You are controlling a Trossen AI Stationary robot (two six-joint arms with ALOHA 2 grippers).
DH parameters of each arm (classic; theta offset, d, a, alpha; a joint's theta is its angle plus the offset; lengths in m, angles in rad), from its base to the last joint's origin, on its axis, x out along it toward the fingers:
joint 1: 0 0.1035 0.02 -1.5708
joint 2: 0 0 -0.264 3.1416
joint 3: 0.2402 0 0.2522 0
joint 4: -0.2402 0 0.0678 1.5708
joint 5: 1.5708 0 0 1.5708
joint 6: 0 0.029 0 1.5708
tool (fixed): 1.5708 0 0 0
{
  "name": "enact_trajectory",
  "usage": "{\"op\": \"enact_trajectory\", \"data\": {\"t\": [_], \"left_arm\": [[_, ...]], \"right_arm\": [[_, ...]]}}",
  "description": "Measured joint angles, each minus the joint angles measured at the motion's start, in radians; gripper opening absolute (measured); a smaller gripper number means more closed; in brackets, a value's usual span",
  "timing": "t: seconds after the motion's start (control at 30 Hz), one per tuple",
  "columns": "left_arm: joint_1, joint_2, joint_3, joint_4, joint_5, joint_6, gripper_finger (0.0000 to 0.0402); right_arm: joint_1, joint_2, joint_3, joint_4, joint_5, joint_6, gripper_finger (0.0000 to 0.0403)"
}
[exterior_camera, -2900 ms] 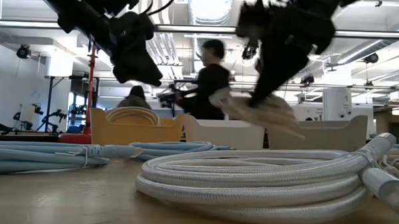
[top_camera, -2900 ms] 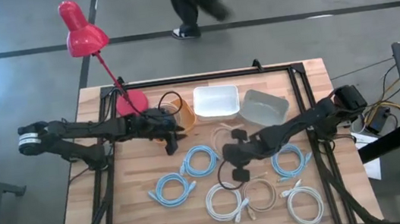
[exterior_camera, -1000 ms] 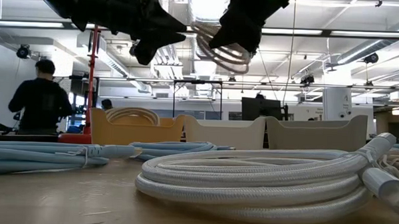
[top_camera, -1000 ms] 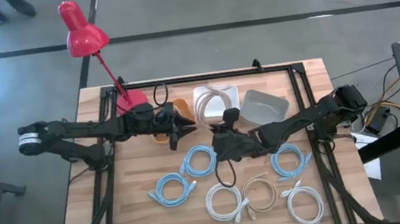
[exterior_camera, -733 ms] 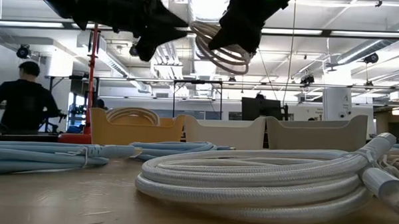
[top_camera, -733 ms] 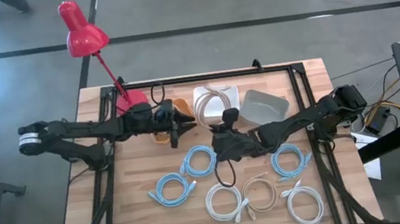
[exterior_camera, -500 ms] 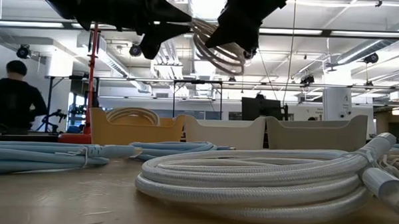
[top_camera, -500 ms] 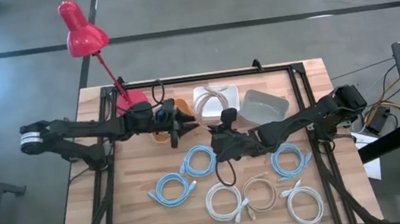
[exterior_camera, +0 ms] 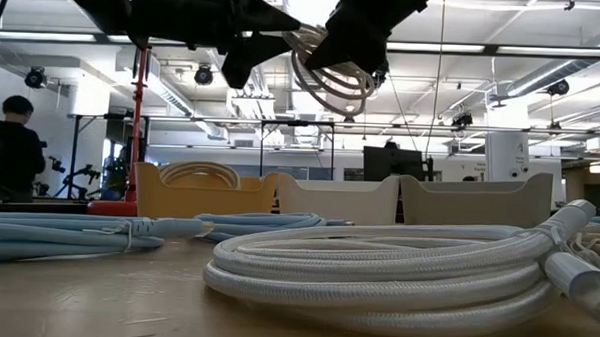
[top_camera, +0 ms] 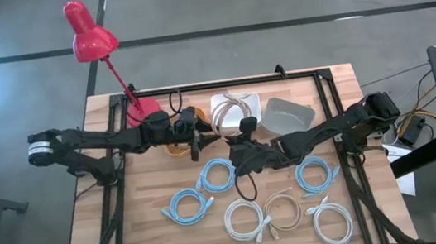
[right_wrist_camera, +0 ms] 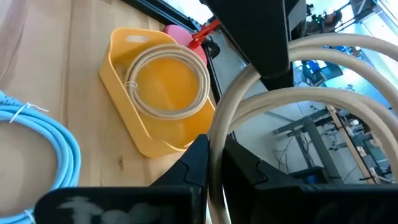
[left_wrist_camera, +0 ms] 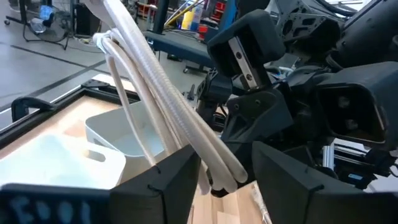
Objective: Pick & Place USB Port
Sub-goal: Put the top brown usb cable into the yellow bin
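A cream cable coil (exterior_camera: pixel 331 78) hangs high above the table over the white bin (top_camera: pixel 253 98), with my right gripper (exterior_camera: pixel 357 35) shut on it. My left gripper (left_wrist_camera: pixel 227 177) is open and about level. It comes from the table's left, and its two fingers stand on either side of the coil's strands (left_wrist_camera: pixel 163 93). In the high view the two grippers meet near the bins: left (top_camera: pixel 199 141), right (top_camera: pixel 242 141). The yellow bin (right_wrist_camera: pixel 144 127) has another cream coil (right_wrist_camera: pixel 169 79) lying in it. My right gripper pinches several strands of the coil (right_wrist_camera: pixel 217 134) between its two fingers. It comes from the table's right and slants a little downward. The coil hangs below the fingers, lifted clear of table and bins. My left gripper: the strands pass close by one finger (left_wrist_camera: pixel 180 177), and I cannot tell whether they touch.
A grey bin (top_camera: pixel 288 115) stands right of the white one. Blue coils (top_camera: pixel 216 175) and white coils (top_camera: pixel 244 219) lie on the near half of the table. A red lamp (top_camera: pixel 90 33) stands at the far left. A person (exterior_camera: pixel 11 143) stands beyond the table.
My left gripper has tipped up to nearly level and closed in on the hanging coil, so that its fingers now reach around the strands. My right gripper has lifted the coil higher.
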Motion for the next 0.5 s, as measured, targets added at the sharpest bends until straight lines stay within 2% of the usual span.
{"op": "enact_trajectory", "data": {"t": [0.13, 0.33, 0.5], "left_arm": [[0.001, 0.007, 0.0, 0.003, -0.001, 0.002, 0.0141], [0.002, 0.025, 0.003, 0.012, 0.011, 0.051, 0.0024], [0.002, 0.024, 0.003, 0.007, 0.009, 0.061, 0.0018]], "right_arm": [[0.0, 0.0, 0.002, -0.005, -0.003, 0.0, 0.0027], [-0.001, 0.001, 0.001, -0.012, -0.002, 0.001, 0.0027], [-0.003, 0.002, 0.0, -0.011, -0.006, 0.06, 0.0038]]}}
